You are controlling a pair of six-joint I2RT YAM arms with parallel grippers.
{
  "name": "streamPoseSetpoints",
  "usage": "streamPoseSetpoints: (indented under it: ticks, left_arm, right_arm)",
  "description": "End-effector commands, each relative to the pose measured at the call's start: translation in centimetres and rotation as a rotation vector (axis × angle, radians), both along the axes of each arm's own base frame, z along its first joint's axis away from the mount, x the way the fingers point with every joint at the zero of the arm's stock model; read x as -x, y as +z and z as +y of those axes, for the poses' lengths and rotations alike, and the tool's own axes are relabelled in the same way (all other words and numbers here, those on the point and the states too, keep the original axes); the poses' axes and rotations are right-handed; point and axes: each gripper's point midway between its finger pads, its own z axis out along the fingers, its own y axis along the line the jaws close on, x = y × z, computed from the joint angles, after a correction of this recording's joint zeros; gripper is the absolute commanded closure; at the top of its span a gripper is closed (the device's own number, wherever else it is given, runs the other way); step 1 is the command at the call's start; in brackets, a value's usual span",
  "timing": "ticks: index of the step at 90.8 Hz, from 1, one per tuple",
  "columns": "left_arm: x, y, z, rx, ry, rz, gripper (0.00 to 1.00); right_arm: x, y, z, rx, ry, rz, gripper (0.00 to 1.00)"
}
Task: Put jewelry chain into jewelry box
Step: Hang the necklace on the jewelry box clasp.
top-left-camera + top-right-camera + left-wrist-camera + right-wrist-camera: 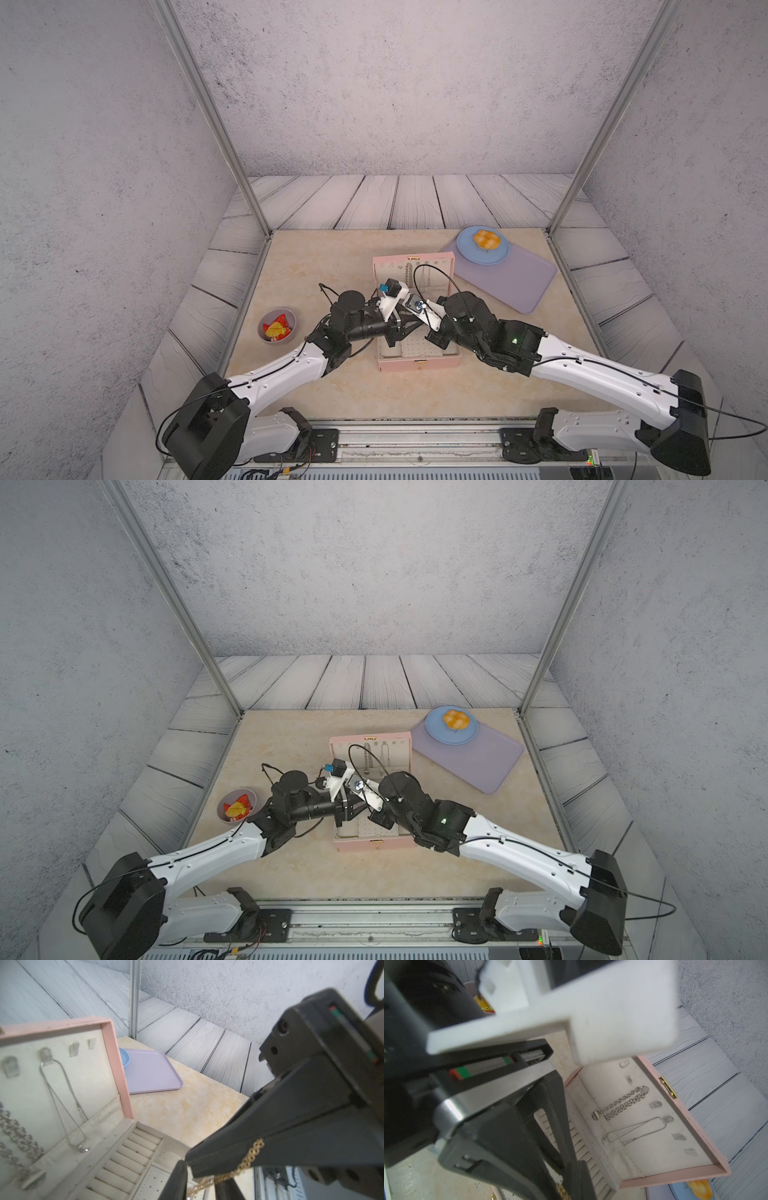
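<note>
I list jewelry chain [250, 1156]: blurred gold links in wrist views only, lower end cut by the frame edge; jewelry box [399, 363]: middle covered in both top views.

The right claw [190, 1162] is clamped on the gold chain [250, 1156], which drapes over its finger and trails between the fingers of the left claw [201, 1180], above the open pink jewelry box [119, 1072]. A thin silver necklace [80, 1108] and a chunky silver chain [20, 1137] hang in its lid.
</note>
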Motion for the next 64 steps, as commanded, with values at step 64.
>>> streamPoseSetpoints:
  ticks: [64]
  left_arm:
    - [-9.4, 0.3, 6.5, -0.12, 0.454, 0.043, 1.0]
  right_arm:
    - [-7.4, -2.4, 3.6, -0.067, -0.031, 0.116, 1.0]
